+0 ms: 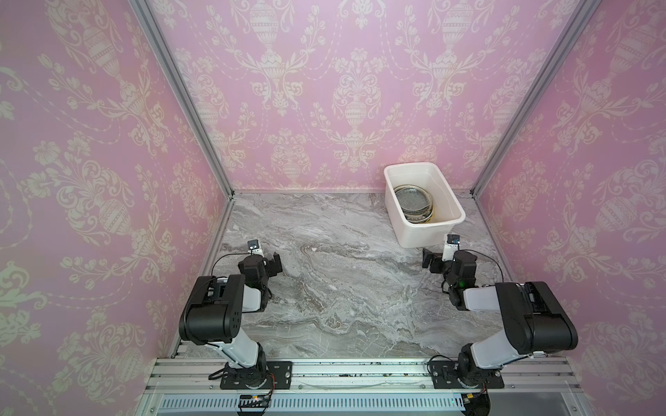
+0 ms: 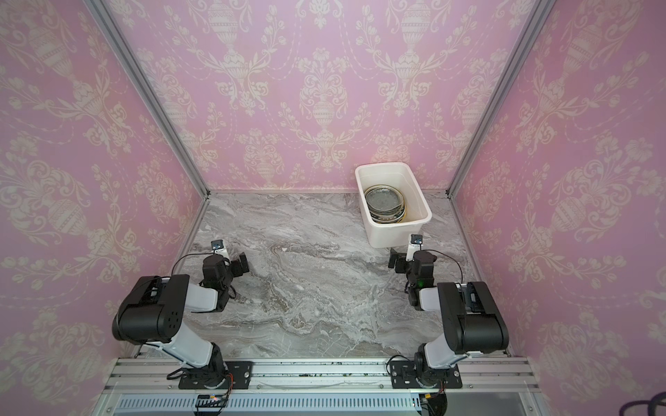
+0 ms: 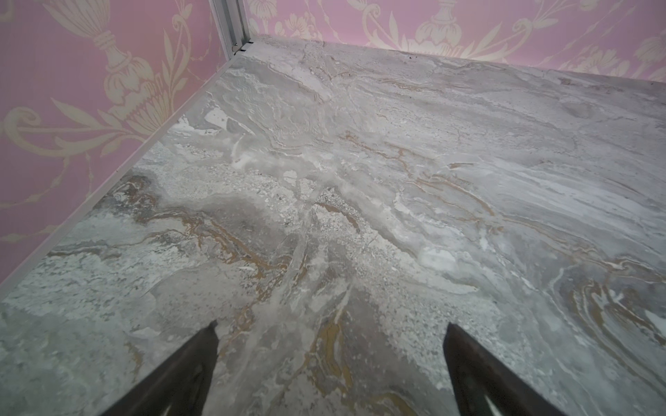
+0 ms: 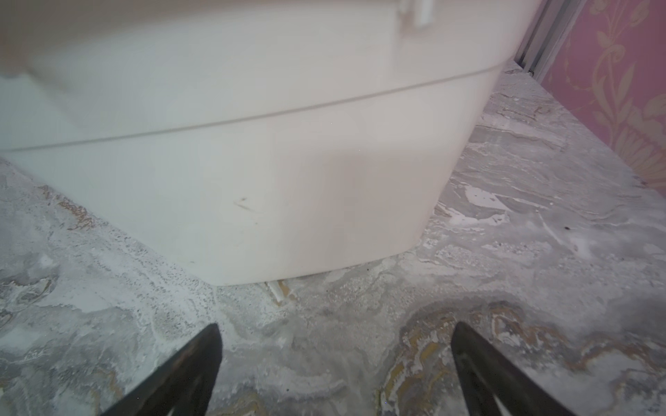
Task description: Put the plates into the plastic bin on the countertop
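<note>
The left hand (image 1: 275, 264) sits low over the grey marbled counter (image 1: 342, 288). It is released, and the wrist view shows its two fingers (image 3: 183, 371) spread wide above the veined surface. Further right, the right hand (image 1: 430, 260) is also released, with its fingers (image 4: 180, 371) wide apart. It faces the near wall of the plastic bin (image 1: 421, 234), close to it but not touching. The bin stands toward the counter's far right corner. The plates (image 1: 412, 202) are stacked inside it, a greyish glassy one on top.
</note>
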